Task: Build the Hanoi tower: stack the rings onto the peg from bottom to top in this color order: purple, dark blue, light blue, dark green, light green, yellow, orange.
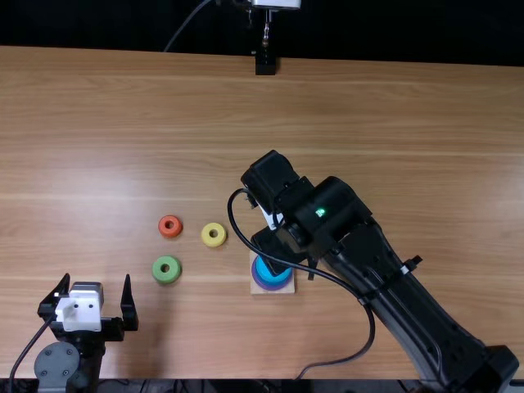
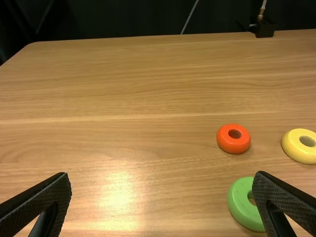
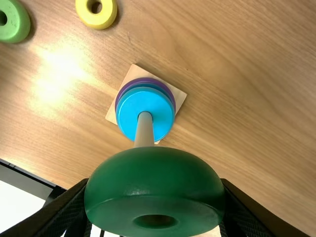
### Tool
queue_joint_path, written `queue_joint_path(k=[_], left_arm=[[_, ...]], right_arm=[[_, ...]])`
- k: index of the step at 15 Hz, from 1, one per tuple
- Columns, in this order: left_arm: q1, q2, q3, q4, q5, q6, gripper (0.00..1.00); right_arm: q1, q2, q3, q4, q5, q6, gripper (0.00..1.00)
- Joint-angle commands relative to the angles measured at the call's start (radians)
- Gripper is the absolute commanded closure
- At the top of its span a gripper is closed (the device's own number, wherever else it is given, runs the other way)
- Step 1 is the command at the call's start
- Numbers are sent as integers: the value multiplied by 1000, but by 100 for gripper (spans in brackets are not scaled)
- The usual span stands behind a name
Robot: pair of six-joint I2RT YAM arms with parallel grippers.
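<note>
Top, left gripper [image 1: 96, 283]: lower left, spread wide
Top, right gripper [image 1: 274, 243]: just below centre
Left wrist, light green ring [image 2: 239, 210]: partly behind one finger [image 2: 285, 200]
Right wrist, dark green ring [image 3: 153, 180]: clasped by right gripper
Right wrist, peg [image 3: 144, 129]: light blue ring [image 3: 130, 109] around it, above purple ring [image 3: 170, 93]

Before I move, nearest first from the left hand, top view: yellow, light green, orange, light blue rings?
1. Light green ring, near side.
2. Orange ring, behind it.
3. Yellow ring, right of orange.
4. Light blue ring, on peg.
</note>
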Motion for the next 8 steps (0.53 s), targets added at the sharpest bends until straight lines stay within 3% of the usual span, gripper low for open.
queue_joint_path(k=[1, 8], left_arm=[[8, -11, -107, -66, -3, 3, 0], [8, -11, -107, -66, -3, 3, 0]], right_arm=[[-2, 21, 22, 1, 11, 1, 100], [4, 58, 21, 1, 9, 8, 100]])
